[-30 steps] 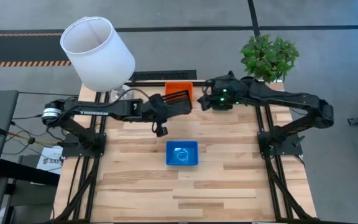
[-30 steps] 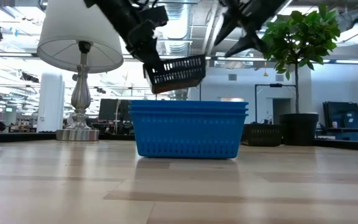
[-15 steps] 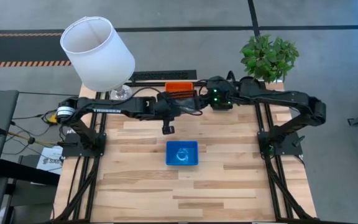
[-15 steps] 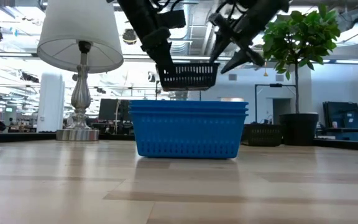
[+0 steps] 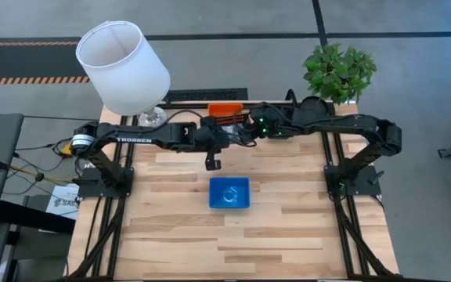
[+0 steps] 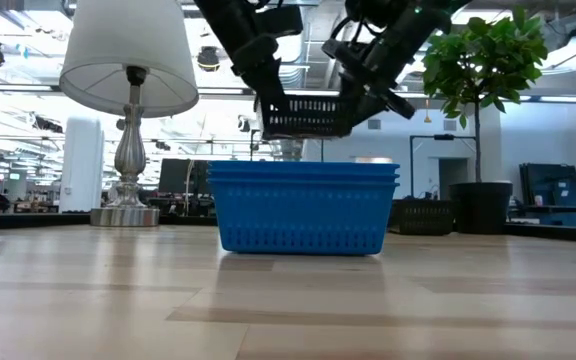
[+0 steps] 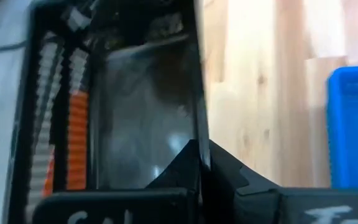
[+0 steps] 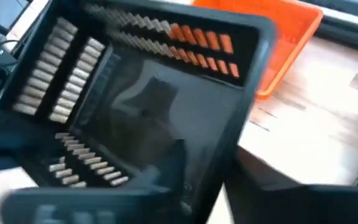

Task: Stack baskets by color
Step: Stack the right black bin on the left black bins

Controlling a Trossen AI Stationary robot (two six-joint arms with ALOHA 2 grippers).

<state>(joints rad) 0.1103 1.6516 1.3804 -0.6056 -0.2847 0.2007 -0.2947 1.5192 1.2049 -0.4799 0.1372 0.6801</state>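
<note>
Above and behind the blue basket stack (image 6: pixel 303 208), a black basket (image 6: pixel 306 116) hangs in the air, held level between both arms. Left pincer (image 6: pixel 268 103) is clenched on the black basket's wall at one short end; the left wrist view shows the rim pinched between its fingers (image 7: pixel 194 174). Right pincer (image 6: pixel 356 98) is at the opposite short end, touching the rim, but whether it has clamped on cannot be told. High view: both arms meet over the back middle of the worktop (image 5: pixel 288 227), left pincer (image 5: pixel 224 135), right pincer (image 5: pixel 245 130), black basket (image 5: pixel 227 124) between them, just in front of the red-orange basket (image 5: pixel 225 110) that sits at the worktop's back edge. Right wrist view shows the black basket (image 8: pixel 148 112) close up with the red-orange basket (image 8: pixel 272 37) behind and below it. Blue stack (image 5: pixel 229 193) sits mid-worktop, apart from the arms. Lamp (image 6: pixel 128 110) at the back left, potted plant (image 6: pixel 483 90) at the back right.
</note>
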